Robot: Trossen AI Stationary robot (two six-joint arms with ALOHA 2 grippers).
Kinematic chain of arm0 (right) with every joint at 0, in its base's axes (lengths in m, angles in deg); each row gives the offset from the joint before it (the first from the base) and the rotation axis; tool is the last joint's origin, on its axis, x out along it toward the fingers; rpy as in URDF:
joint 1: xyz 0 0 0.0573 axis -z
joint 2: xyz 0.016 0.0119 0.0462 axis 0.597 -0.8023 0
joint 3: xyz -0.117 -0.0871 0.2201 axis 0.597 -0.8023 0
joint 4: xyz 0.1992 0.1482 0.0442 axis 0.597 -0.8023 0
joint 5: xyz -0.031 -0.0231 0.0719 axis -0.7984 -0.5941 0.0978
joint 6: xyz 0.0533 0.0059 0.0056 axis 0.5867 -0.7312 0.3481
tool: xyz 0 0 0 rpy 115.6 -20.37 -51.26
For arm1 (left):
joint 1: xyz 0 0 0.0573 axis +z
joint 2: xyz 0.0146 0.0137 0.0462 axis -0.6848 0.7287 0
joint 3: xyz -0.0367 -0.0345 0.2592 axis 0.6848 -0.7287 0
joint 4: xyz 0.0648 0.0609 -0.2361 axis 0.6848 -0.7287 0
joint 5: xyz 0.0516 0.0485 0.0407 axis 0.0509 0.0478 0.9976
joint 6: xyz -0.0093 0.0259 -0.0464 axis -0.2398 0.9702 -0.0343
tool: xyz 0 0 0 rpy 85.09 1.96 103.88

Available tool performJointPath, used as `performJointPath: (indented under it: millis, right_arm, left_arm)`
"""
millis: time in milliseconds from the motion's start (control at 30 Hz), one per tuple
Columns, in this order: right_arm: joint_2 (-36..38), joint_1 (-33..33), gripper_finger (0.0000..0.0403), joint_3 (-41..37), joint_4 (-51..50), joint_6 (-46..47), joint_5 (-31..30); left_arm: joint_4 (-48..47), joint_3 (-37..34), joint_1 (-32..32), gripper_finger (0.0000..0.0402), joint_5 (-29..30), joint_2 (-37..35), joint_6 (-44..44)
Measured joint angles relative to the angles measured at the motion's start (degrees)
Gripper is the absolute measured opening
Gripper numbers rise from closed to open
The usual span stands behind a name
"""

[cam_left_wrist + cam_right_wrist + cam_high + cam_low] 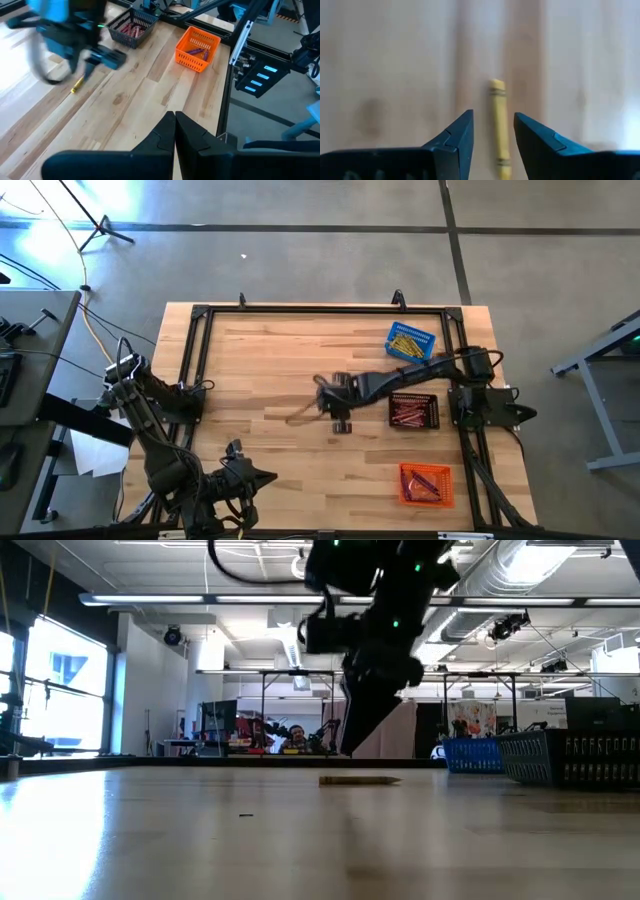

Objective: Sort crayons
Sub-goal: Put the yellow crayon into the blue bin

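Wooden counter point(280, 360), three mesh baskets along the right-hand side: blue basket point(411, 341) with yellow crayons, black basket point(414, 411) with red ones, orange basket point(426, 484) with purple ones.

Left end effector point(174, 131) parked at the near-left corner, fingers pressed shut, empty.

Right end effector point(492, 134) hangs over mid-counter, fingers parted, gripping nothing, straddling a lone yellow crayon point(498, 122) that lies flat on the wood.

Step in hand, by my reading: the pick. Keep the crayon centred between the fingers, descend straight until tips near the wood, then close across its width; likely bound for the blue basket.
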State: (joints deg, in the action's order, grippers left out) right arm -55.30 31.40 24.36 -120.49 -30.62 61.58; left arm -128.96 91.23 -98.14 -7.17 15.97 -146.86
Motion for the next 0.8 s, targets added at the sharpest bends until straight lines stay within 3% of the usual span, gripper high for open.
performJointPath:
  millis: [100, 400, 800]
  right_arm:
    - [-0.02, 4.10, 0.0126, -0.46, -0.48, 0.04, 0.20]
    - [-0.02, 12.81, 0.0126, -0.46, -0.37, 0.26, 9.71]
    - [-6.15, 16.97, 0.0126, -0.08, 0.87, -1.02, 14.37]
  left_arm:
    - [-0.02, 0.00, 0.00, 0.0000, 0.00, 0.00, 0.91]
    - [-0.04, 0.00, 0.04, 0.0000, 0.00, 0.00, 1.03]
    - [-0.14, -0.02, 0.20, 0.0000, -0.12, 0.07, 2.49]
